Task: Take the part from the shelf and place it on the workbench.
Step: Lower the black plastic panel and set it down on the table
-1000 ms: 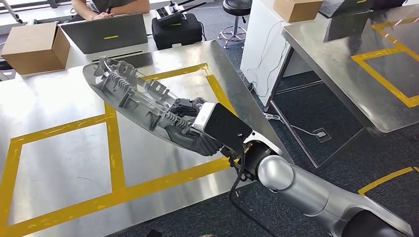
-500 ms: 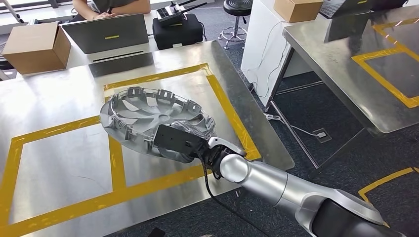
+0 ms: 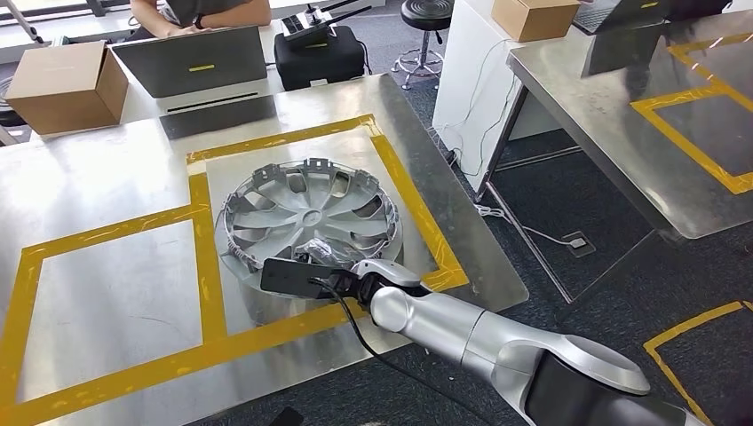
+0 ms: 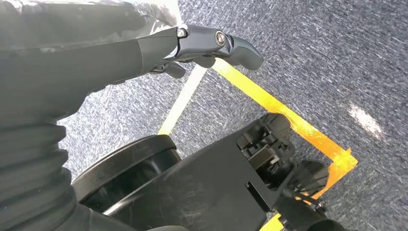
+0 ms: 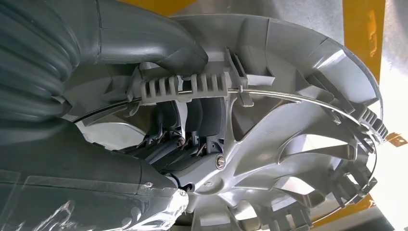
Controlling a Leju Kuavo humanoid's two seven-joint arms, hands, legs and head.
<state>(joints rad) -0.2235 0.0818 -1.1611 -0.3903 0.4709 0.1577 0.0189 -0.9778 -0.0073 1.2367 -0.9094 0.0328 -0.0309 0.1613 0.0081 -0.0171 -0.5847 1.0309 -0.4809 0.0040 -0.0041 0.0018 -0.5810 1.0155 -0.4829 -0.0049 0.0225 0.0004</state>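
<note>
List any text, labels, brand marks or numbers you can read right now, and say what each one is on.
No text can be read in any view.
Wheel cover: bare silver plastic, no brand mark or number visible.
Cardboard boxes: no print visible.
Laptop: a small yellow sticker on the lid, too small to read.
Workbench: yellow tape lines only, no writing.

silver-grey spoked plastic wheel cover (image 3: 306, 211); brushed silver steel workbench (image 3: 107, 204) marked with yellow tape rectangles (image 3: 202, 257); dark grey speckled carpet floor (image 3: 613, 293); brown cardboard box (image 3: 64, 84).
</note>
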